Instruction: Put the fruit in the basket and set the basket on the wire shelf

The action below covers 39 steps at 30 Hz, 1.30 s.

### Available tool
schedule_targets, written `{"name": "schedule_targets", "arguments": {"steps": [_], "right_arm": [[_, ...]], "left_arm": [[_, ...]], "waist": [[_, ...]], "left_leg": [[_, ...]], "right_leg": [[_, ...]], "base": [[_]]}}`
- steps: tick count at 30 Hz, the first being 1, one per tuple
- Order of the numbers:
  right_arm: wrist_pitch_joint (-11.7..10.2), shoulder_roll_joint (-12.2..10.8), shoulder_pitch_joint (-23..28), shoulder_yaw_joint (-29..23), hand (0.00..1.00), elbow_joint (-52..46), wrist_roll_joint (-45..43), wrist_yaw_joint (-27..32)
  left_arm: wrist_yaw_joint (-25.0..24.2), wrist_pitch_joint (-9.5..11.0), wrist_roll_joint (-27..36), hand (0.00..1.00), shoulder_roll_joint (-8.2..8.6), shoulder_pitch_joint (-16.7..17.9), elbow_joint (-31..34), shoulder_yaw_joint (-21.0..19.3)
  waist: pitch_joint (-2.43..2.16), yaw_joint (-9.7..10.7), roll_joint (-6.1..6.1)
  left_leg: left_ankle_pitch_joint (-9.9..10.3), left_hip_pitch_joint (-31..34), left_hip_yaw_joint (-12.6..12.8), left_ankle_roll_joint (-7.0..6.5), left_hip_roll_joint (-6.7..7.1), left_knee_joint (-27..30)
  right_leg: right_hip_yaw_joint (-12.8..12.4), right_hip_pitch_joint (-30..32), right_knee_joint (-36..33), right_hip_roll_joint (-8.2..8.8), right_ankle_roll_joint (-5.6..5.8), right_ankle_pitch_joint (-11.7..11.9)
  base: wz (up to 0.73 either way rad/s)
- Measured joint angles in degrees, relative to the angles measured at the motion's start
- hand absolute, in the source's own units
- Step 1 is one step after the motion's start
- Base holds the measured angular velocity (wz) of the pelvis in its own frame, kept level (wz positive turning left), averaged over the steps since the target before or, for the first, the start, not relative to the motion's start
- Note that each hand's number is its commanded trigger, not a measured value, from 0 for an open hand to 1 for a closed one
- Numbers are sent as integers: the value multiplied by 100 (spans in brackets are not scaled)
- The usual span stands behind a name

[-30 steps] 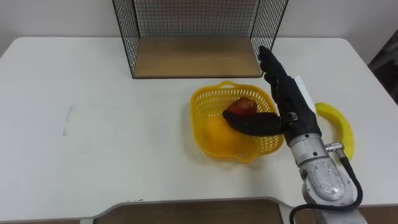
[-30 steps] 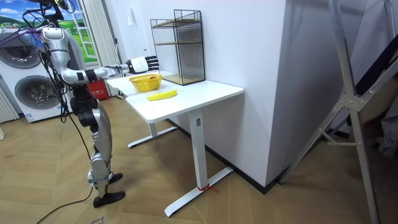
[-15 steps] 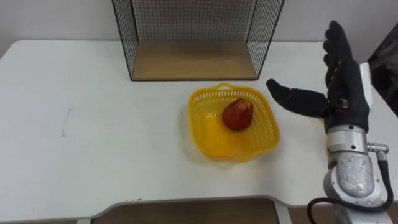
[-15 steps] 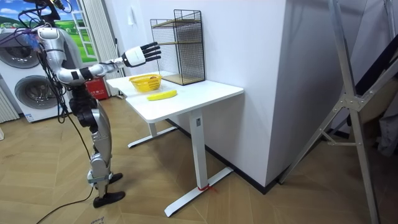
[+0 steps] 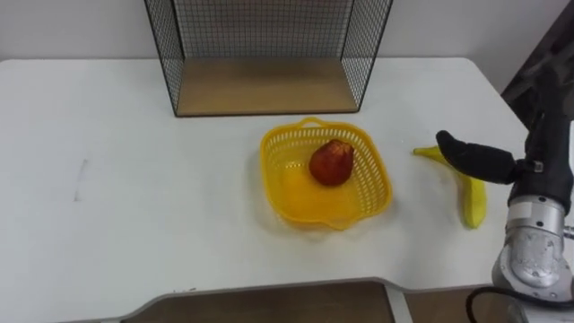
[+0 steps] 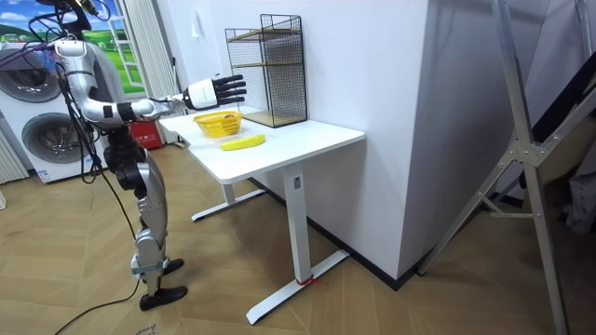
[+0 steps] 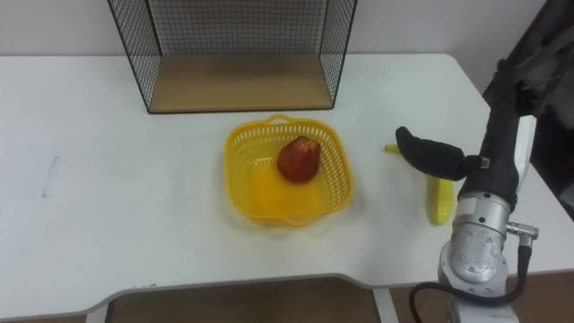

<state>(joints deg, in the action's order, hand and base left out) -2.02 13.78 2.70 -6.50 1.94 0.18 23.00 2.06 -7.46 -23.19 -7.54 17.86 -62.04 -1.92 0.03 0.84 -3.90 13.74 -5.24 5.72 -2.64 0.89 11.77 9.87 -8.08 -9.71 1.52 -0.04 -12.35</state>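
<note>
One fruit (image 5: 332,162) is in: the red one lies in the basket (image 5: 375,190), where I let it go a second ago, and my right hand (image 5: 549,152) has swung off to the right. It hangs above the table (image 5: 134,206) holding nothing, fingers straight, thumb spread wide across the banana (image 5: 473,205), which lies apart to the basket's right. That's my next pick, I judge; the basket isn't on the shelf (image 5: 265,85) yet

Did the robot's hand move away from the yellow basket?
Yes. The right hand was at the basket and has swung off to the robot's right; it is now above the banana.
</note>
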Motion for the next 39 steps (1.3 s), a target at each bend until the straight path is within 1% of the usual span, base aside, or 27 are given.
{"name": "schedule_targets", "arguments": {"steps": [2, 4, 6, 11, 14, 17, 19, 21, 25, 28, 30, 31, 33, 36, 39], "right_arm": [[107, 0, -96, -5, 0, 238, 0, -10], [151, 5, -210, -11, 0, 491, -24, -53], [301, 7, -412, -25, 0, 870, -70, -142], [584, 19, -646, -75, 0, 1294, -238, -392], [700, 26, -699, -168, 0, 1350, -289, -494], [717, 97, -752, -170, 0, 1350, -297, -554], [731, 180, -760, -170, 0, 1350, -297, -564], [791, 260, -795, -170, 0, 1365, -295, -570], [808, 266, -987, -174, 0, 1688, -295, -691], [885, 279, -1094, -178, 0, 1991, -292, -708], [967, 327, -1171, -170, 0, 2173, -295, -749], [968, 347, -1181, -167, 0, 2212, -295, -764], [997, 396, -1180, -168, 0, 2295, -299, -777], [1108, 476, -1182, -170, 0, 2460, -520, -836], [1211, 487, -1182, -174, 0, 2472, -710, -900]], "left_arm": [[-15, -52, -7, 0, 4, 62, 160, -10], [-37, -113, -7, 0, -6, 74, 307, -19], [-53, -201, -11, 0, -8, 71, 452, -21], [-65, -331, 0, 0, -5, 72, 474, -23], [-168, -387, -2, 0, -6, 77, 478, -35], [-279, -406, -4, 0, -8, 76, 482, -160], [-284, -419, -7, 0, -6, 79, 512, -232], [-283, -429, -8, 0, -20, 82, 571, -252], [-283, -451, -12, 0, -23, 69, 603, -254], [-291, -476, -5, 0, -25, 76, 648, -256], [-289, -506, -6, 0, -28, 75, 649, -255], [-288, -513, -5, 0, -32, 74, 650, -255], [-283, -551, -6, 0, -45, 89, 687, -256], [-278, -632, -5, 0, -47, 94, 694, -255], [-272, -641, -5, 0, -62, 97, 699, -254]], "waist": [[2, -16, -3], [2, -26, -3], [0, -11, 0], [-3, -8, 14], [-5, -23, 13], [-22, -32, -8], [-32, -76, -25], [-38, -127, -50], [-36, -127, -80], [-34, -141, -102], [-30, -152, -108], [-31, -151, -111], [-13, -149, -132], [-13, -135, -133], [-19, -125, -121]], "left_leg": [[0, -45, -1, 0, 4, -12], [0, -49, -6, 0, 4, -13], [0, -43, -21, 0, 4, -10], [-2, -34, -24, 3, 2, -5], [-2, -27, -24, 3, 3, -2], [-3, 5, -27, 4, 2, 13], [-3, 2, -27, 4, 3, 17], [-3, -11, -39, 4, 3, 19], [-3, -11, -76, 4, 6, 46], [-4, 1, -118, 3, 11, 69], [-4, 25, -128, 3, 13, 92], [-4, 46, -133, 3, 13, 101], [-4, 68, -140, 3, 13, 110], [-4, 75, -151, 3, 17, 109], [-4, 106, -152, 3, 17, 107]], "right_leg": [[-5, -27, 4, 1, 0, 0], [29, -10, 8, 4, 0, 0], [46, -10, 7, 5, 0, 0], [37, 3, 3, 1, 0, 0], [37, 13, -6, 2, 0, 0], [40, 35, -8, 2, 0, 0], [40, 20, -9, 3, 0, 0], [48, -8, -7, 3, 0, 0], [111, -15, -9, 11, 0, 0], [129, -21, -14, 13, 0, 0], [141, -17, -16, 16, 0, 0], [146, -10, -16, 17, 0, 0], [150, -1, -15, 15, 0, 0], [183, 4, -14, 23, 0, 0], [187, 20, -15, 22, 0, 0]], "base": [[0], [0], [3], [0], [0], [0], [0], [2], [6], [5], [4], [4], [0], [0], [0]]}}
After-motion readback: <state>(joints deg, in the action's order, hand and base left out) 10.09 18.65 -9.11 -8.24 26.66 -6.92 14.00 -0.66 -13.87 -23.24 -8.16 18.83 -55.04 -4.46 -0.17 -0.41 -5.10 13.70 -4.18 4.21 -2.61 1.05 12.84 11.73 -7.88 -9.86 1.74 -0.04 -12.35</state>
